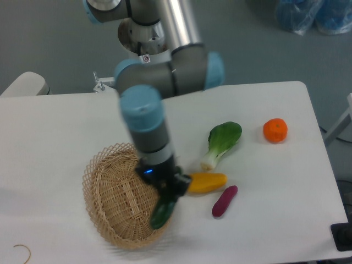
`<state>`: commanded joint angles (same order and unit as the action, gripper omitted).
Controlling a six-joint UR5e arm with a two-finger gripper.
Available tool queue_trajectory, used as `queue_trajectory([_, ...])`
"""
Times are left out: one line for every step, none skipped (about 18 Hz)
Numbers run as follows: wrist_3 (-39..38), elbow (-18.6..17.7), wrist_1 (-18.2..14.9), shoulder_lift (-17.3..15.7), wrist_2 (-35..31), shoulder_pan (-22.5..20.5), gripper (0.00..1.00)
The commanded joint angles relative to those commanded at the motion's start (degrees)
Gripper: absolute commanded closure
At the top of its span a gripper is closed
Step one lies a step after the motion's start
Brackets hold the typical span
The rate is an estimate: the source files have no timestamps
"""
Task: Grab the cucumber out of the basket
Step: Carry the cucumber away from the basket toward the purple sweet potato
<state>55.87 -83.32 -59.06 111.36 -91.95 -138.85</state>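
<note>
My gripper is shut on the dark green cucumber, which hangs from it, tilted, over the right rim of the wicker basket. The cucumber's upper end pokes out behind the fingers. The arm is blurred with motion. Nothing lies in the basket, which sits at the front left of the white table.
Right of the basket lie a yellow vegetable, a short purple piece and a bok choy. An orange sits at the far right. A thin loop lies at the front left edge.
</note>
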Motion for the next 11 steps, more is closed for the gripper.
queue_trajectory([2.64,0.00,-0.26,-0.35,0.97,-1.85,0.76])
queue_trajectory([5.19,0.00,-0.35,-0.70,1.50,-3.43,0.76])
queue_trajectory([7.56,0.00,-0.44,-0.88,1.59,-4.75,0.76])
queue_trajectory([10.11,0.09,-1.05,-0.88,1.68,-6.07,0.76])
queue_trajectory([12.57,0.52,-1.75,-0.88,1.77,-7.30,0.76])
queue_trajectory([14.33,1.05,-2.37,-0.97,1.77,-8.01,0.76])
queue_trajectory([15.48,1.75,-2.72,-0.89,2.03,-8.54,0.76])
queue_trajectory([16.28,2.37,-2.73,-0.71,2.29,-8.98,0.76])
queue_trajectory([16.90,2.63,-2.73,-0.62,2.47,-9.33,0.76])
queue_trajectory([17.51,2.90,-2.73,-0.36,2.56,-9.42,0.76])
queue_trajectory([17.95,3.07,-2.73,-0.18,2.56,-9.60,0.76])
